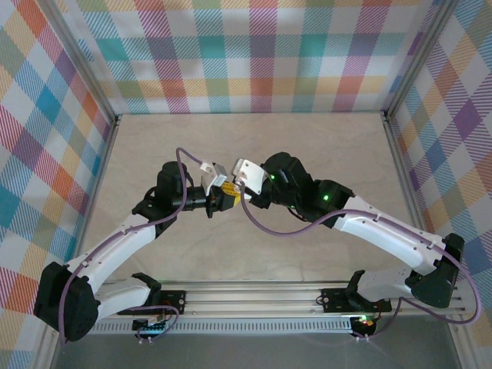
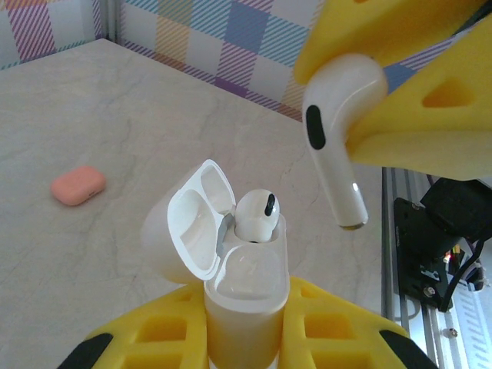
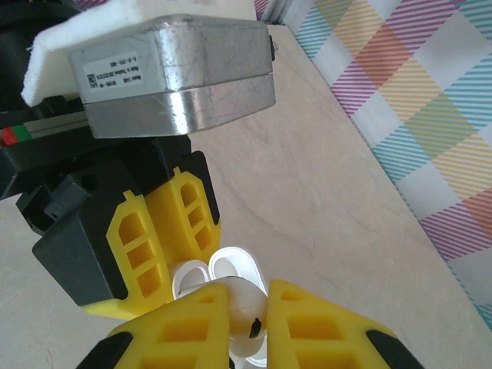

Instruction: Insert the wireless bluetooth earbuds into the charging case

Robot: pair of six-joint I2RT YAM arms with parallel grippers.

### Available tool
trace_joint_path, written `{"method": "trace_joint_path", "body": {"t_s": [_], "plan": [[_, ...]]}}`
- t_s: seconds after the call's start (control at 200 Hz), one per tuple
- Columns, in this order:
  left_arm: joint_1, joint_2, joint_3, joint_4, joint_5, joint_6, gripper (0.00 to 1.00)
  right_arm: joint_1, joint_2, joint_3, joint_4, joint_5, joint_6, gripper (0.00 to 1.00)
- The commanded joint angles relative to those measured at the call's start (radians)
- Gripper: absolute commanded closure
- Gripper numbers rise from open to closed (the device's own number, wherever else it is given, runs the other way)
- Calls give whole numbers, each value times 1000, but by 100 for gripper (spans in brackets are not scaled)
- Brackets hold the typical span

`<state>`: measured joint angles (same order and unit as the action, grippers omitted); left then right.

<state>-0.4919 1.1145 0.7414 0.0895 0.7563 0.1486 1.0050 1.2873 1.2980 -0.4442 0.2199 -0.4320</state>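
Earbud number two is the step now. Up off the tabletop (image 2: 115, 115), the left end effector (image 2: 246, 338) squeezes the open white charging case (image 2: 246, 296) — one white earbud (image 2: 257, 211) sits inside. The right end effector (image 3: 247, 327) pinches the other white earbud (image 2: 338, 131) just above, off to the side. Next, I think, its stem must line up with the empty hole (image 2: 247, 270) — then go straight down, gently.

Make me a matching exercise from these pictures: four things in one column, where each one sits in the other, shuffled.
1. white case
2. pink case
3. earbud with stem hanging free
4. earbud with stem hidden

A. lying on the table
B. pinched in the right gripper
C. seated in the white case
D. clamped in the left gripper, lid open

Pairs: 1-D, 2-A, 3-B, 4-C
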Motion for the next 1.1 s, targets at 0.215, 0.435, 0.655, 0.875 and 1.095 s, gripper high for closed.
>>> {"method": "trace_joint_path", "body": {"t_s": [0.215,0.435,0.655,0.875,1.095], "plan": [[-17,-53,1,54,32,9,100,13,12,-5,75,16,-66,85],[-17,-64,2,74,31,-23,100,14,13,-28,121,18,-78,85],[-17,-52,13,97,36,-62,100,17,12,-58,156,31,-108,85],[-17,-59,12,113,33,-77,100,17,7,-79,172,50,-125,85],[-17,-72,10,115,23,-88,100,17,-1,-98,172,28,-119,85]]}}
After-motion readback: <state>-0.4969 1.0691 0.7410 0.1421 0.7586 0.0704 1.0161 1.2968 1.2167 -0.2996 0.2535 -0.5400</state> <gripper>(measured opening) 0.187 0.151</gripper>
